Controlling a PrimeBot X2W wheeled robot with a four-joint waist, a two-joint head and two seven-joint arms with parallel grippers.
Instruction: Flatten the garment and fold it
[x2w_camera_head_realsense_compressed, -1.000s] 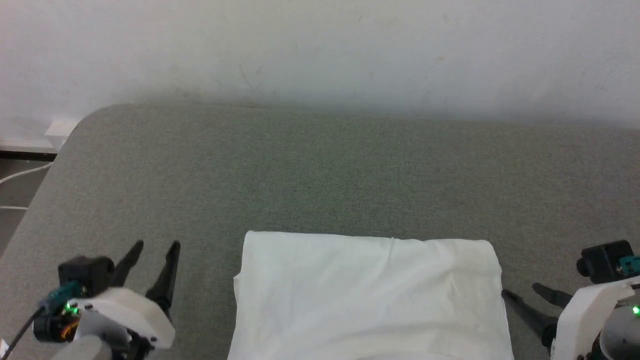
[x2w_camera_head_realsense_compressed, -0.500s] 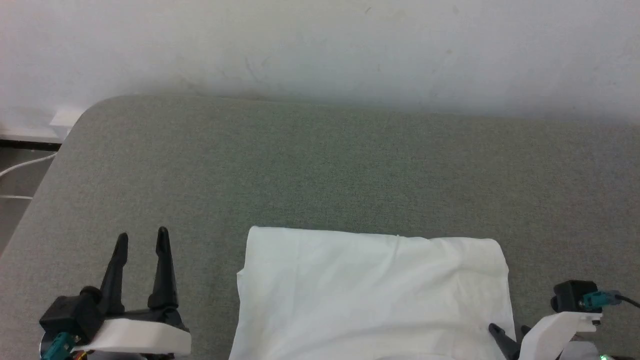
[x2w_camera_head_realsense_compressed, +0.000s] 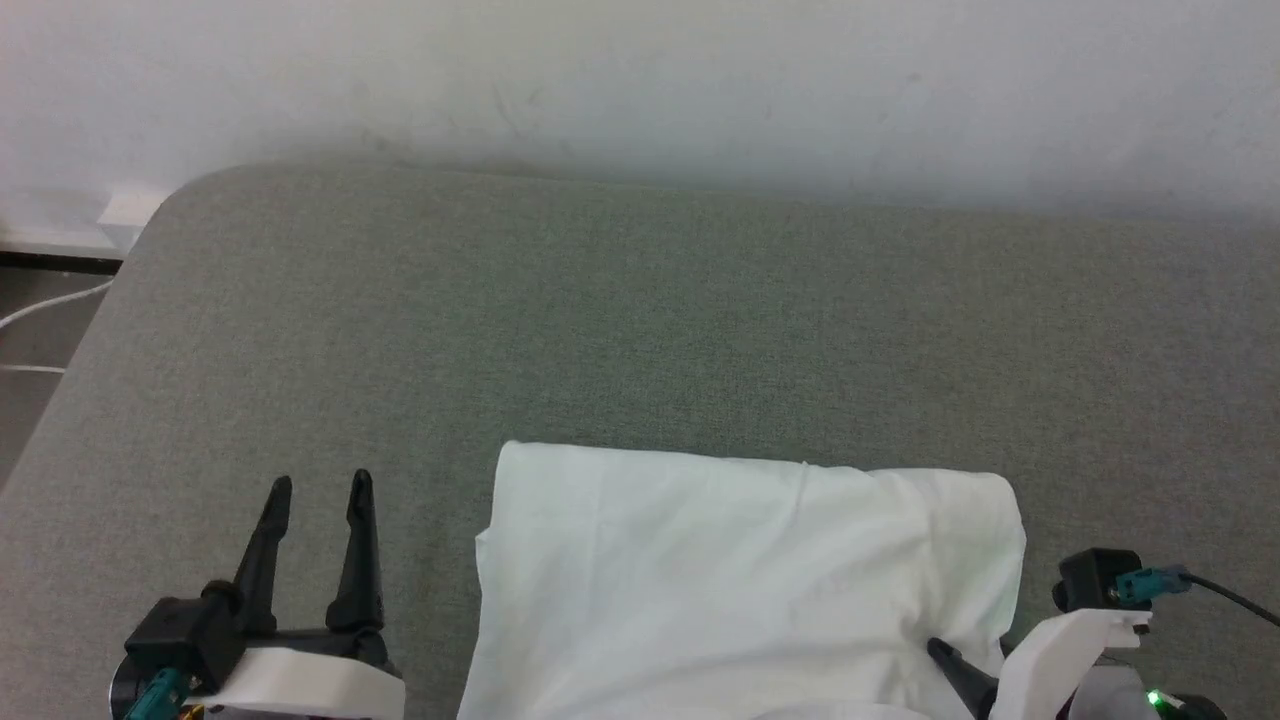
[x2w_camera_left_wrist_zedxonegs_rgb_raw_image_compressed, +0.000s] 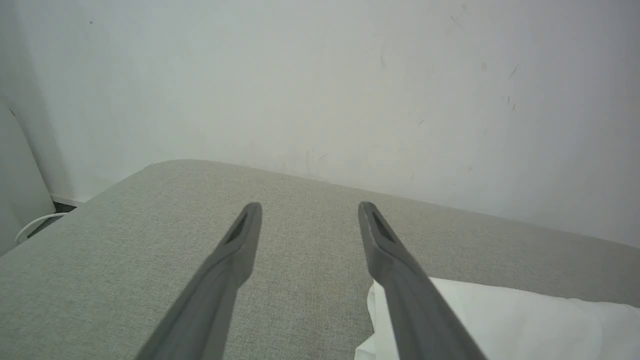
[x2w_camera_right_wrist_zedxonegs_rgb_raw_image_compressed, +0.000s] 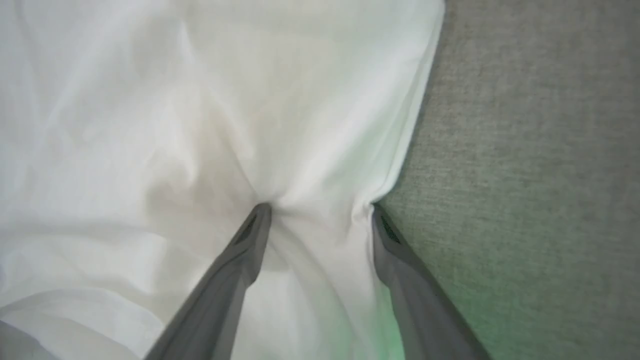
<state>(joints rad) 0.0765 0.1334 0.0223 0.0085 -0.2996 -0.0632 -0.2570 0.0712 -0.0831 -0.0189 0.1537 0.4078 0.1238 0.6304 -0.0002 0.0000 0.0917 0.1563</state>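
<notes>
Garment (x2w_camera_head_realsense_compressed: 740, 580): folded white rectangle, lower centre of the head view, lying on the grey padded surface (x2w_camera_head_realsense_compressed: 640, 330).
Handling: judged light, thin, limp and slippery; the layers may slide, so take it at an edge or corner, through all layers.
Right gripper (x2w_camera_right_wrist_zedxonegs_rgb_raw_image_compressed: 319, 207): lower right; fingers spread, tips pressing the fabric by its right edge, cloth puckered between them, not pinched.
Left gripper (x2w_camera_head_realsense_compressed: 320, 480): lower left; fingers spread, empty, pointing up the frame, apart from the garment.

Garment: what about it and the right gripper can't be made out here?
- garment: near part cut off by the head view's bottom edge; sleeves and seams folded out of sight.
- right gripper: in the right wrist view cloth bunches at its fingers; whether any is caught between them is unclear.
</notes>
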